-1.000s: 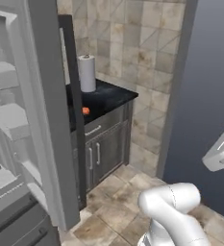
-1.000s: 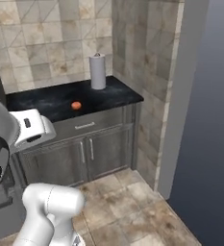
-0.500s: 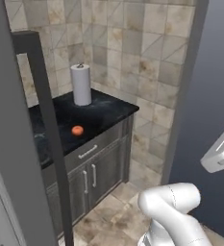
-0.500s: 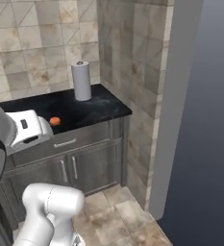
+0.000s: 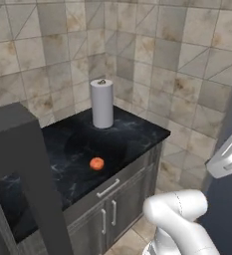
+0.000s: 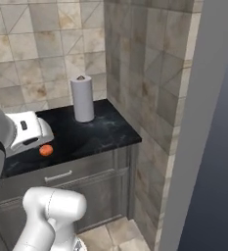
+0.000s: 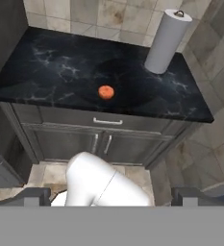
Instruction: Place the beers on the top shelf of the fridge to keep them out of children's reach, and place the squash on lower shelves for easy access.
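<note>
Base has swung round: the whole pic in both base views has shifted vs a sec ago, open fridge door is mostly gone from the left of the left base view, and the black counter (image 5: 132, 132) now sits mid-frame. That's the camera moving, not the objs. To me it means I'm lining up for the squash (image 5: 96, 163).

Squash lies alone on the counter, centre-left in the left base view, well apart from the paper towel roll (image 5: 102, 103) behind it.

In hand view the squash is upper-centre, well above my gripper (image 7: 111, 196); fingers spread wide, holding nothing.
</note>
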Controlling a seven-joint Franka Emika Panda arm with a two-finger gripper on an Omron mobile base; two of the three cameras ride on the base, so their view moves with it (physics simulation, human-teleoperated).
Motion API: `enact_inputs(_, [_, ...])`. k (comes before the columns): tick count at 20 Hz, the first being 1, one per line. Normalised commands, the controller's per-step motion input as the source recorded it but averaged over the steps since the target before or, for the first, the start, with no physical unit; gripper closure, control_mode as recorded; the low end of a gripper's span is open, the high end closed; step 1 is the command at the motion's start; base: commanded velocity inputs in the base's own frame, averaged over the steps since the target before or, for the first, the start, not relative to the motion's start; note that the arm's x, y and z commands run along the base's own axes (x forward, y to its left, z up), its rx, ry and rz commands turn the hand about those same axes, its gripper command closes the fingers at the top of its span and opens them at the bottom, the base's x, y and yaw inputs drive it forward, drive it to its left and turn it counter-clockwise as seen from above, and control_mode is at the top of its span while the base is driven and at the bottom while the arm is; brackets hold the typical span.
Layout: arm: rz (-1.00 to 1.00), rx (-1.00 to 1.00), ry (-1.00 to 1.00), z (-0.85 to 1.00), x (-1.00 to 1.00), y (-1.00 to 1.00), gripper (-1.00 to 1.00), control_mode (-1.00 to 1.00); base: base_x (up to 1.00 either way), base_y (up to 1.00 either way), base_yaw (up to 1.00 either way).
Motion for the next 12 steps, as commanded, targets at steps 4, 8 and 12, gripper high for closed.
enact_inputs(4, [0.00,0.00,0.00,0.00,0.00,0.00,-1.00,1.00,0.59,0.00,0.21])
enact_inputs(8, [0.00,0.00,0.00,0.00,0.00,0.00,-1.00,1.00,0.29,0.07,0.21])
enact_inputs(12, [0.00,0.00,0.00,0.00,0.00,0.00,-1.00,1.00,0.11,0.20,0.17])
